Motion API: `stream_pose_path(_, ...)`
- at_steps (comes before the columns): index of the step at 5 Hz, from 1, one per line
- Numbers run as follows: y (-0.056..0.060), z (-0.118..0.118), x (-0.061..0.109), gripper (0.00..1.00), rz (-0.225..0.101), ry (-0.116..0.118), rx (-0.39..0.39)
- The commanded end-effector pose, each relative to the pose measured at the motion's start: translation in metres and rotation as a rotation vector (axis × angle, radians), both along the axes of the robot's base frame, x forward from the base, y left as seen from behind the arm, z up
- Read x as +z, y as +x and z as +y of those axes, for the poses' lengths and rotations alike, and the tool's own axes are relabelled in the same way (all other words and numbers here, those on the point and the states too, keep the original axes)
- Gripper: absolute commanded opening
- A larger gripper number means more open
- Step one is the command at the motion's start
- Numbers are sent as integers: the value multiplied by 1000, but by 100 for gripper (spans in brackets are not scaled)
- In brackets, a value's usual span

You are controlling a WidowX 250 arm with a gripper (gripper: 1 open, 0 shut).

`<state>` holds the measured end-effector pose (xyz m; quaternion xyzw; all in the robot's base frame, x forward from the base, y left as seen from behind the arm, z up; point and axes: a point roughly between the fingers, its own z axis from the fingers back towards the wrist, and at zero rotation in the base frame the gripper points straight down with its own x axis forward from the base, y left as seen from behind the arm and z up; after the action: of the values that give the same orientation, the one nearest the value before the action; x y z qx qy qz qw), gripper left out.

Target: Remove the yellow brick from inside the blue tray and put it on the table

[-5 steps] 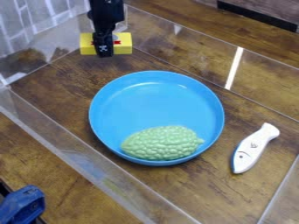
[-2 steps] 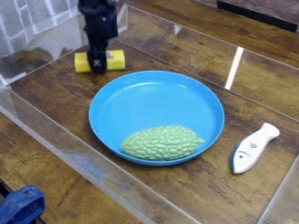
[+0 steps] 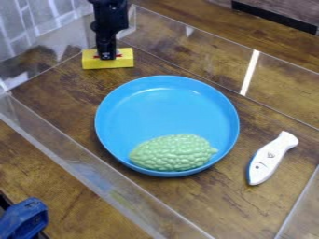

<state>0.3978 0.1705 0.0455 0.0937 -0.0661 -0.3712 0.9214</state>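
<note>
Yellow brick lay on the tabletop; it looked small, hard and light. Gripper jaws were together above it.

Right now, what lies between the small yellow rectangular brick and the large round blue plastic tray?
Nothing: in the camera view only bare dark brown wood-grain table separates the small yellow rectangular brick from the large round blue plastic tray.

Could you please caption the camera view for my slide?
End effector shut above the yellow brick on the table, beside the blue tray.
</note>
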Motion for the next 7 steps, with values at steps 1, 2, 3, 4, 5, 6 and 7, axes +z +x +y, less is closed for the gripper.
stream_pose_path(1,7,9,17,100,-58,9,4)
stream_pose_path(2,7,10,12,100,-59,-1,-6)
stream_pose_path(3,7,12,7,100,-57,-7,-12)
stream_pose_path(4,9,13,3,100,-58,-13,-22)
stream_pose_path(5,10,14,-3,100,-58,-17,-33)
stream_pose_path(6,12,15,-8,100,-57,-20,-43)
stream_pose_path(7,13,16,-12,100,-55,-26,-50)
